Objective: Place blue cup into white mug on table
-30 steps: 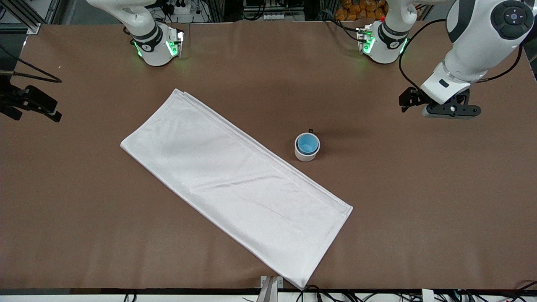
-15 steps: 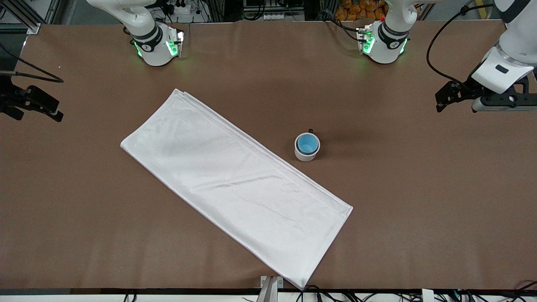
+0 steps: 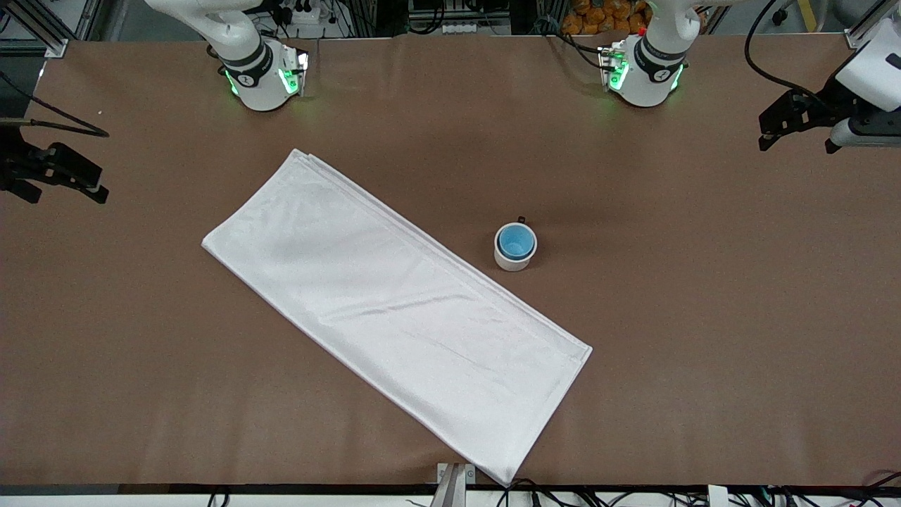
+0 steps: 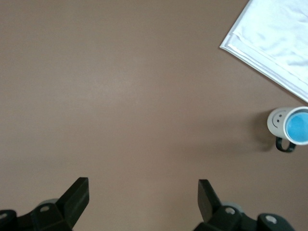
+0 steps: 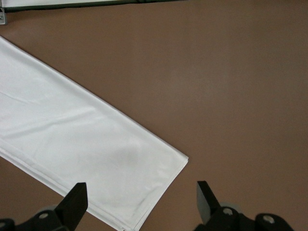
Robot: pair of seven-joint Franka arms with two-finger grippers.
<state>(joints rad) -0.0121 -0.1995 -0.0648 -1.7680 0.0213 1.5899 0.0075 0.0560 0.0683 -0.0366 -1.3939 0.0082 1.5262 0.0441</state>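
Two grippers hang spread and empty, left gripper [image 3: 799, 127] over the table [image 3: 704, 317] at its own end, right gripper [image 3: 60, 176] waiting likewise, the blue cup [image 3: 514, 241] nested upright inside the white mug [image 3: 513, 262] mid-table beside the white cloth [image 3: 394, 310], closer to the left arm.

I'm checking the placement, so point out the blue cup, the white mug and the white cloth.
blue cup [image 3: 515, 242]: front view, its blue inside, seated in the mug.
white mug [image 3: 511, 264]: front view, its outer wall.
white cloth [image 3: 394, 310]: front view, its middle.

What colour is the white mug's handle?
Black; the white mug shows its handle best in the left wrist view.
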